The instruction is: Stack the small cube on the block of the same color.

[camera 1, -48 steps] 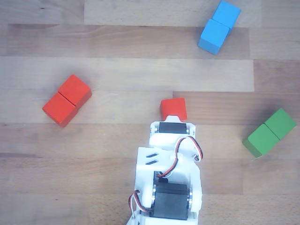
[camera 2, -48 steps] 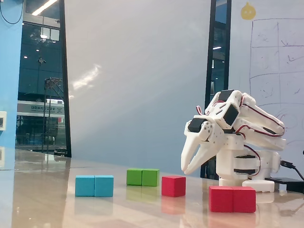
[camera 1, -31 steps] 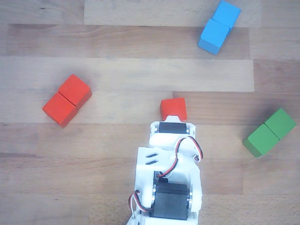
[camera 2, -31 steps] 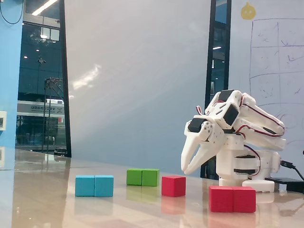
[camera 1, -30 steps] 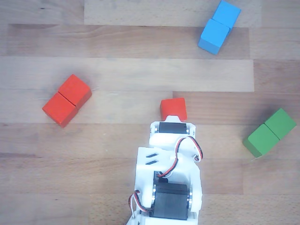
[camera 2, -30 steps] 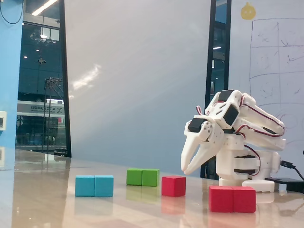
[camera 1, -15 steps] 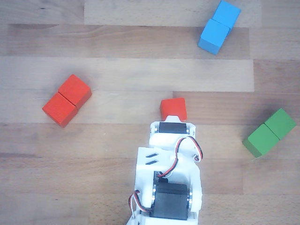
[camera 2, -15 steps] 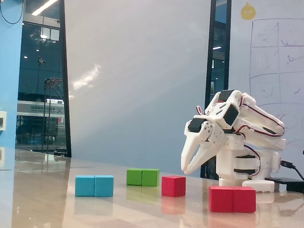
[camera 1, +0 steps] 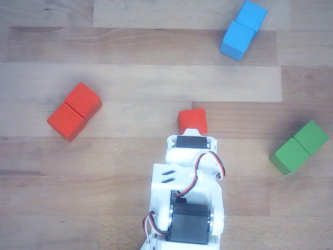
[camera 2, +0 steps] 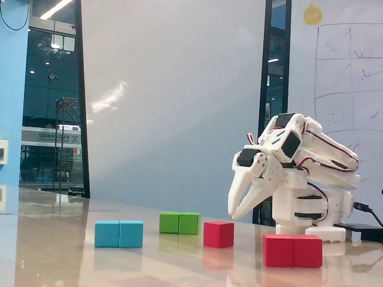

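The small red cube (camera 1: 192, 120) lies on the wooden table just ahead of my arm; it also shows in the fixed view (camera 2: 218, 234). The red oblong block (camera 1: 74, 111) lies to the left in the other view, and near right in the fixed view (camera 2: 293, 250). My gripper (camera 2: 234, 214) hangs pointing down a little above the table, close by the small cube and not touching it. Its fingertips meet and hold nothing. In the other view the wrist (camera 1: 190, 151) hides the fingers and covers the cube's near edge.
A blue oblong block (camera 1: 243, 29) lies at the left in the fixed view (camera 2: 119, 234). A green oblong block (camera 1: 299, 147) lies just left of the middle in the fixed view (camera 2: 179, 223). The arm's base (camera 2: 308, 212) stands at the right.
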You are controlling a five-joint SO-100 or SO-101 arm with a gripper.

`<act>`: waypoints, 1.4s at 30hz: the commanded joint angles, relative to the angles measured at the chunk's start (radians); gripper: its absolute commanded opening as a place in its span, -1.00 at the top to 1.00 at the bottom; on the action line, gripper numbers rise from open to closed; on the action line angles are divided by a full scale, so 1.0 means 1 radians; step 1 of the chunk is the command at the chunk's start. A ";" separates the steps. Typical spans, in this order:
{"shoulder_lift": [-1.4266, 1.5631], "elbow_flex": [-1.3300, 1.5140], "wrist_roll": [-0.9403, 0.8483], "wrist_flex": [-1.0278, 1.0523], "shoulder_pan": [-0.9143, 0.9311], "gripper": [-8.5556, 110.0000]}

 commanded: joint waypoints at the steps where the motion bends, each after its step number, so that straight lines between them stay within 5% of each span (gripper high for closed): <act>1: 0.031 -0.011 -0.002 0.002 -0.005 0.86; 32: 0.029 -0.014 -0.003 -0.025 0.006 0.85; 42: -0.106 -0.305 -0.012 -0.005 0.054 0.85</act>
